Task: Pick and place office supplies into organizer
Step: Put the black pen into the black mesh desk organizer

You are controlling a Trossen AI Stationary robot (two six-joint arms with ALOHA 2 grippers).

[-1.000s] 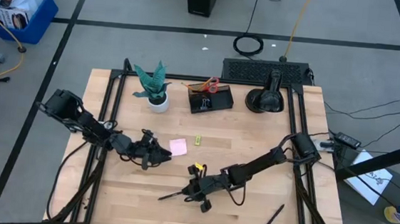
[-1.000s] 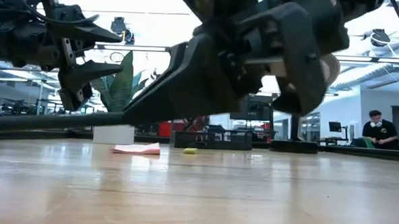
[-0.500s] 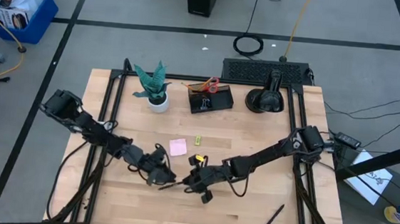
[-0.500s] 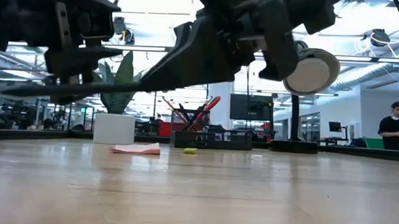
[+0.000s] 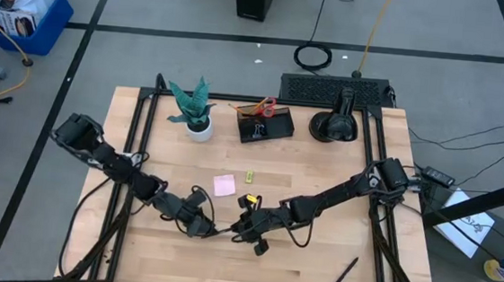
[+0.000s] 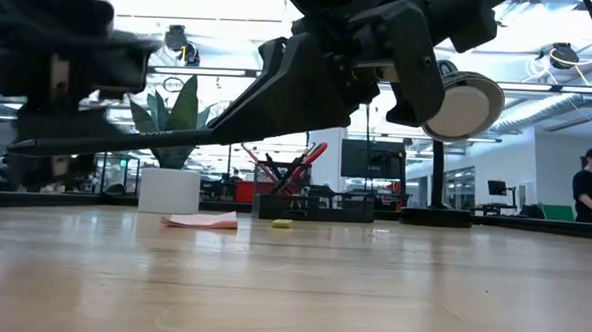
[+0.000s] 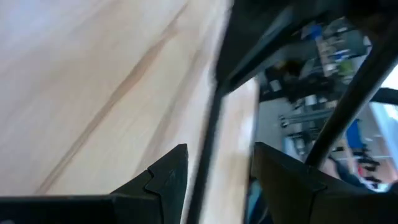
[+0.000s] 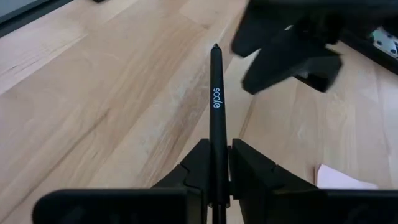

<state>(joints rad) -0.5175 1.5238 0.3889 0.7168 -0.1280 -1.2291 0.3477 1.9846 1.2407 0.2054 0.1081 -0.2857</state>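
A black pen is held lifted over the table's near middle, shut in my right gripper. My left gripper is at the pen's free end, open, with one finger on either side of the shaft, which appears untouched. The dark organizer stands near the far edge with red scissors and pens in it. The pink sticky pad and a tiny yellow piece lie flat mid-table. A second black pen lies near the near right corner. My right gripper pinches the black pen between its two fingers, on the shaft behind the printed word. The pen runs forward along the fingers toward the table's left. It is lifted clear of the table and close to level.
A teal plant in a white pot and a black domed object flank the organizer at the far edge. Bare wood lies at the near left and along the right side. A person stands in the room behind.
My left gripper has travelled from beside the pink pad toward the near edge, ending around the pen's free end. My right gripper has raised the pen a little higher and carried it slightly toward the far edge.
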